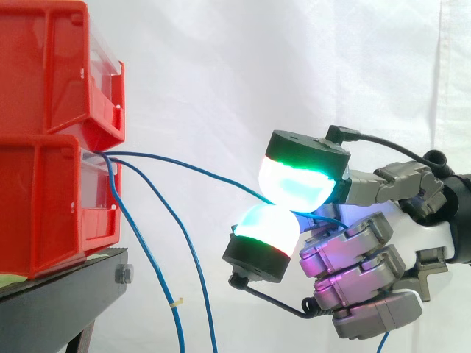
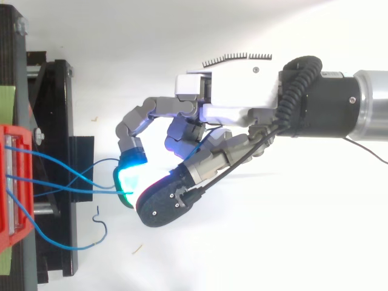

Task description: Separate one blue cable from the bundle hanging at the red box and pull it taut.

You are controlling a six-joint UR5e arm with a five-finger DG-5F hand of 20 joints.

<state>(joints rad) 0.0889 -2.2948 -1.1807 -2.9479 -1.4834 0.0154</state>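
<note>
Side view: hand pinches one blue cable between two glowing pads. I see it running near-level from the lip of the lower red box, left of the hand, sagging slightly. Other strands hang down. I'd pull rightward, along that line.
</note>
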